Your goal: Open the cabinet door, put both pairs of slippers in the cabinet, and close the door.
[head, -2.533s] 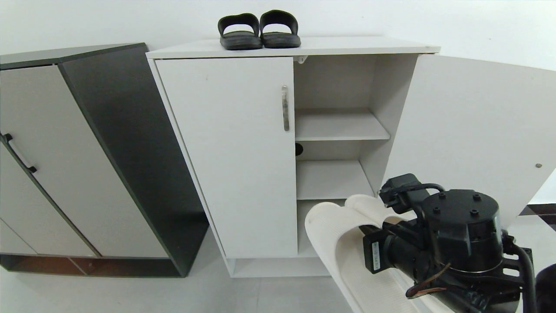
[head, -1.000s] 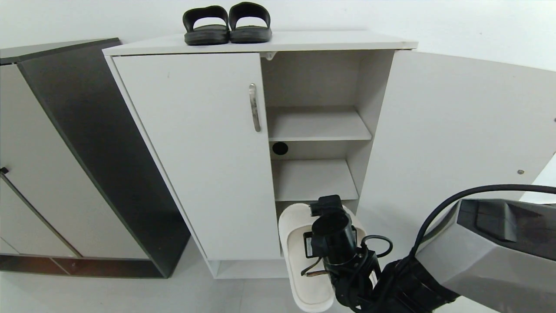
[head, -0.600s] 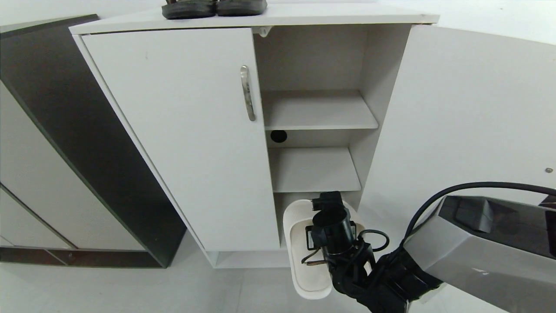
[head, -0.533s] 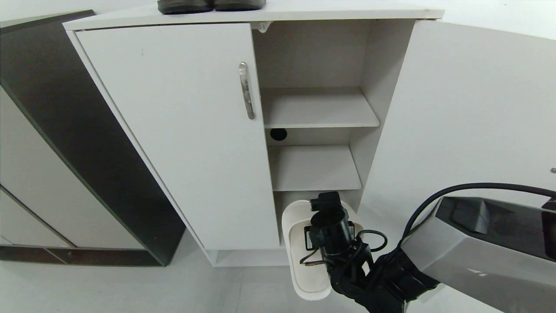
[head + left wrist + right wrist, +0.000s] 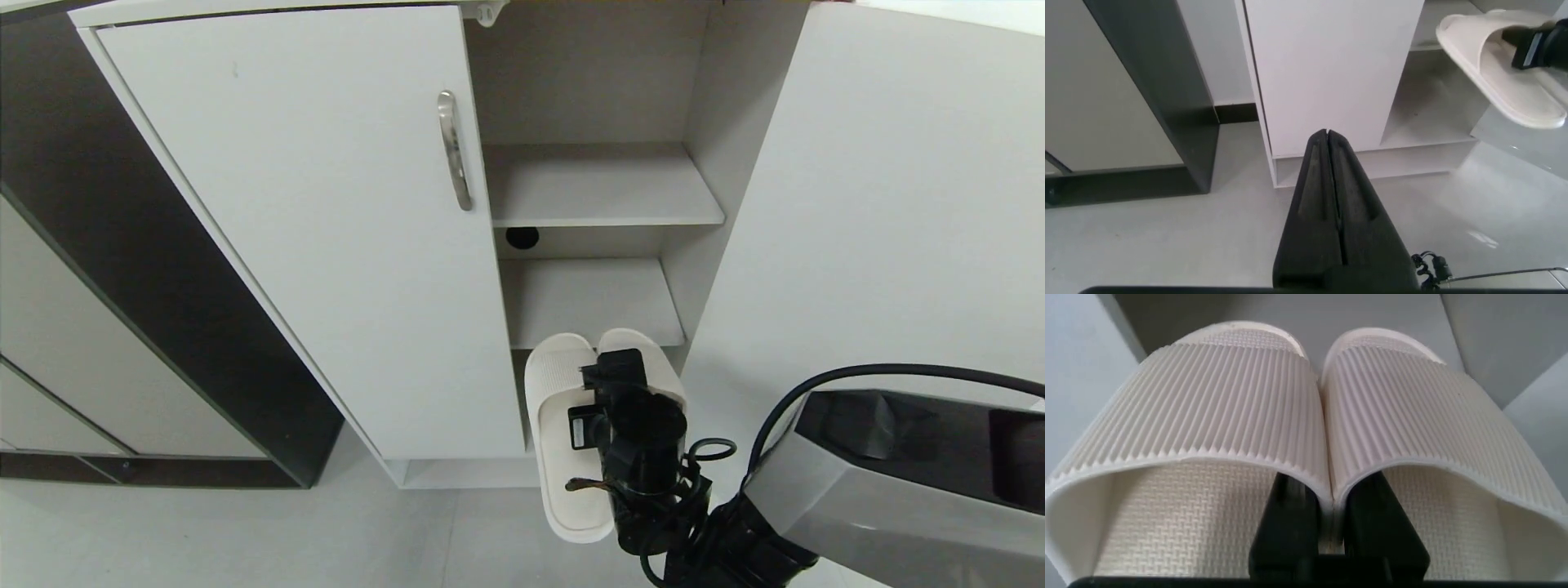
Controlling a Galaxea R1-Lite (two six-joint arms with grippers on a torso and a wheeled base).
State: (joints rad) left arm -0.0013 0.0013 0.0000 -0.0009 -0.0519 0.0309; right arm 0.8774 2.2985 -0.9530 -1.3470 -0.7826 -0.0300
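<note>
You have the door (image 5: 882, 204) open and your right gripper (image 5: 1327, 535) clamped on the white slippers (image 5: 555, 425) just outside the cabinet's (image 5: 702, 122) lowest compartment, with your left gripper (image 5: 1327, 188) pressed together and holding nothing, so shelving this pair, the other pair and closing are left.

We held the white slippers (image 5: 562, 433) in our right gripper (image 5: 614, 369), just before the open cabinet's (image 5: 596, 184) bottom compartment.
</note>
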